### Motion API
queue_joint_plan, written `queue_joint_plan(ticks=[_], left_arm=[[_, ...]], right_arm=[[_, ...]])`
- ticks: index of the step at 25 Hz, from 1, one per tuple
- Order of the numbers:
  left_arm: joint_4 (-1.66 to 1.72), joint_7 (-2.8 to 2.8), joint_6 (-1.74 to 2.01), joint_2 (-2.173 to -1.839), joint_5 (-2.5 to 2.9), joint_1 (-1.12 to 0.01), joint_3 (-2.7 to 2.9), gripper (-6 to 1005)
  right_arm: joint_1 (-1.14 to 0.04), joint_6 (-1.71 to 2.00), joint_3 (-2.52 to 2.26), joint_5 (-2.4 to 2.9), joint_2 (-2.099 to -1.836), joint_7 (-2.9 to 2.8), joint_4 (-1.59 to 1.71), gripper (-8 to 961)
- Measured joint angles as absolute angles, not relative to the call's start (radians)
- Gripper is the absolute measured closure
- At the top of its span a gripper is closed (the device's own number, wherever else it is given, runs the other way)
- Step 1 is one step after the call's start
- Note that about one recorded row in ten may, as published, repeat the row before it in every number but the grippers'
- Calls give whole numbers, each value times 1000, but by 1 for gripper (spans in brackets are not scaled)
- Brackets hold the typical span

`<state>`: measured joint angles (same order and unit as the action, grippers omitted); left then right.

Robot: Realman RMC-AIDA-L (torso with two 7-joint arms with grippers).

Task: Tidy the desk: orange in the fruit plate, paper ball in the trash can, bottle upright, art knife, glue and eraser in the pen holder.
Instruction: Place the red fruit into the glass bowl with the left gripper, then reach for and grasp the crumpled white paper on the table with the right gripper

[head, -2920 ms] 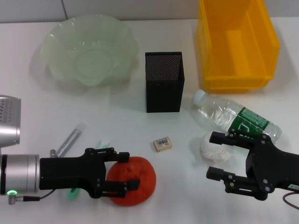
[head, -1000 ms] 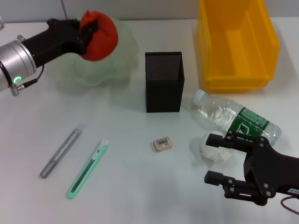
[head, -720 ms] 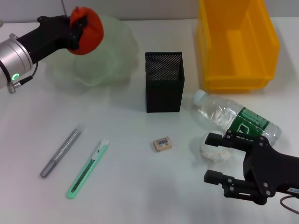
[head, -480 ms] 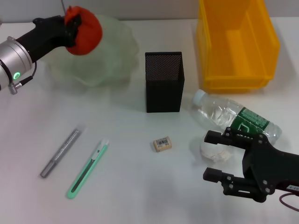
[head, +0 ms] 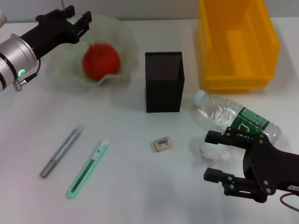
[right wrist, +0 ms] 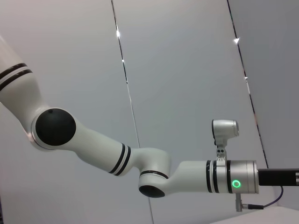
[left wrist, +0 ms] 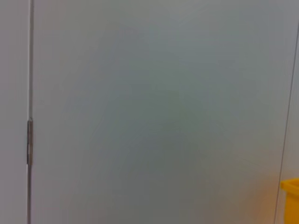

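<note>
A: Head view: orange [head: 101, 61] in the fruit plate [head: 125, 37], blurred, maybe not settled. Left gripper [head: 78, 19] at the plate's far rim, fingers apart, empty.

B: Wrist views?

A: Left shows bare wall. Right shows only the left arm [right wrist: 140, 163].

B: Right gripper [head: 211, 157]?

A: Fingers spread well above the paper ball [head: 216, 152], partly hidden; no contact. Bottle [head: 236, 116] lies just behind. Open desk around the eraser [head: 162, 143].

Your head cam looks down over the desk [head: 140, 186]; both wrist cams face walls, the right catching the left arm [right wrist: 140, 168].
</note>
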<state>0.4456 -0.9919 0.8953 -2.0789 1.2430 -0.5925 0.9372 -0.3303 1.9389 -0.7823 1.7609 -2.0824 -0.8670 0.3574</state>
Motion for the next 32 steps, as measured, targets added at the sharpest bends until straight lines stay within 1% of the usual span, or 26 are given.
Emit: queue_joint_plan(ticks=[7,12,19,25,28,29,30,32], left_arm=[[444,-1008,974,-2077,1242,-593,940,419],[472,-1034,1262,-2071,1241,-553,935,277],[570,-1163,1603,-2062,1281,-477,961,282],[633,-1194,1868,-2058,1484,-430,966,283],[619,-1189,1882,-2062,1546,-409,966,284],[609,-1185,1877,-2063,1561,-398,965,284],[603,-1182,1873,-2063,1565,-390,965,284],[591,-1180,1869,-2064,1571,-372,965,284]], right_arm=[[-332,1938,-781,1754,-2083,-865,357,246],[-329,1939,-781,1747,-2083,-864,357,246],[-321,1930,-760,1739,-2081,-871,357,246],[-311,1923,-664,1739,-2079,-941,399,245],[-311,1922,-588,1739,-2080,-1077,506,245],[-323,1920,-582,1744,-2079,-1224,621,245],[-323,1920,-582,1744,-2079,-1224,621,245],[-347,1909,-585,1775,-2076,-1418,763,245]])
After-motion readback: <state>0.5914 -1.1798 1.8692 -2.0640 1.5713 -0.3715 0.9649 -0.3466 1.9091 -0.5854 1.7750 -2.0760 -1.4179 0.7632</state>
